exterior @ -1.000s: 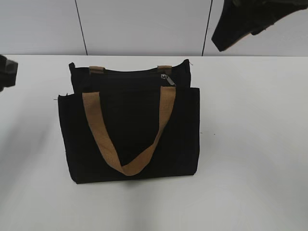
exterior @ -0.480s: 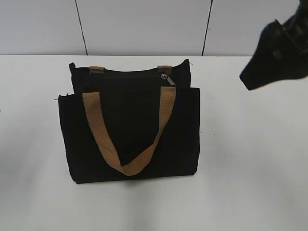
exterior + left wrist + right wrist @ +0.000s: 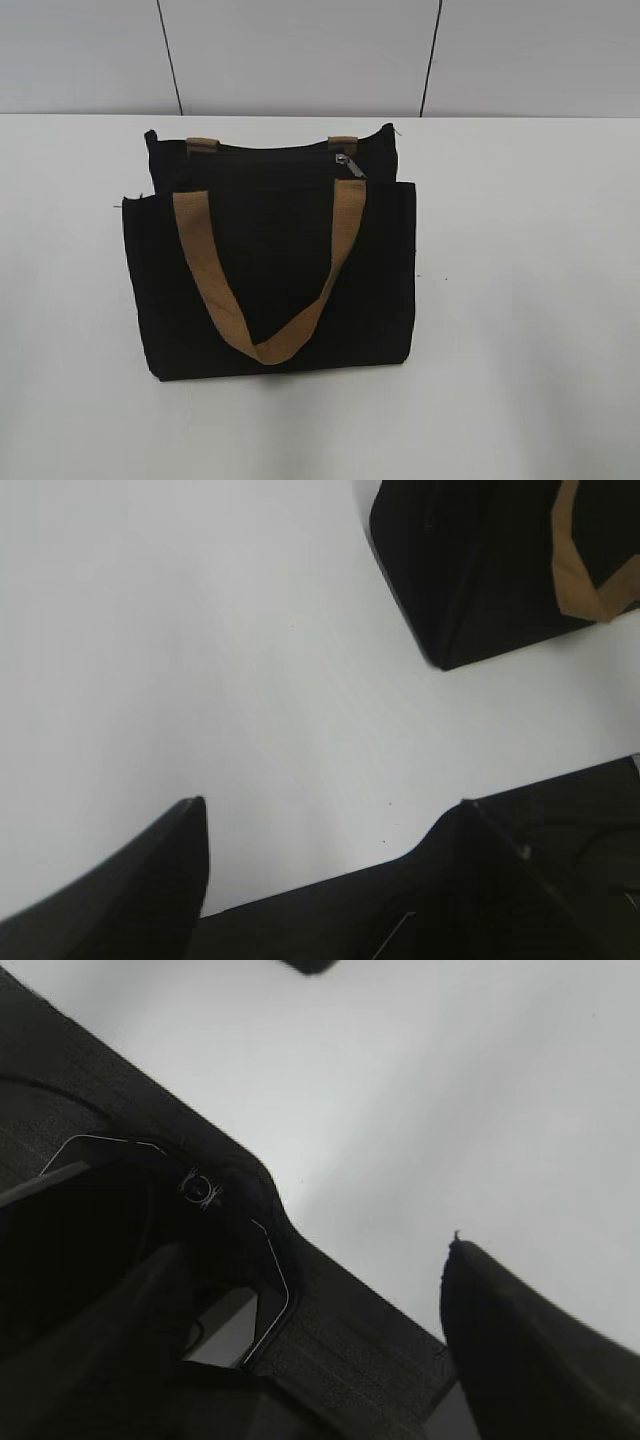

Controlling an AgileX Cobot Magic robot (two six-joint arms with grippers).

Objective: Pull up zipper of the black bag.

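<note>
The white table filled most of the exterior view, and on it the black bag lay flat with its top edge toward the back wall. One tan handle lay folded down over its front panel in a V shape. Along the top edge ran the dark zip line, and the zipper, a small grey metal tab, sat near the right end of that line, just beside the right root of the handle.

One second before, the right arm hung dark in the upper right corner of this view and a piece of the left arm showed at the left edge; half a second before, only the right arm was left, further to the right. Now no arm was in the exterior view at all. The bag and the tab had not shifted.

The left gripper was spread, with its two dark fingers well apart over bare table and a corner of the bag far from them. The right gripper was spread too, and it held nothing.

Judged from this, both arms had drawn back and the tab was free, so either the pull was finished or no grasp had begun.
</note>
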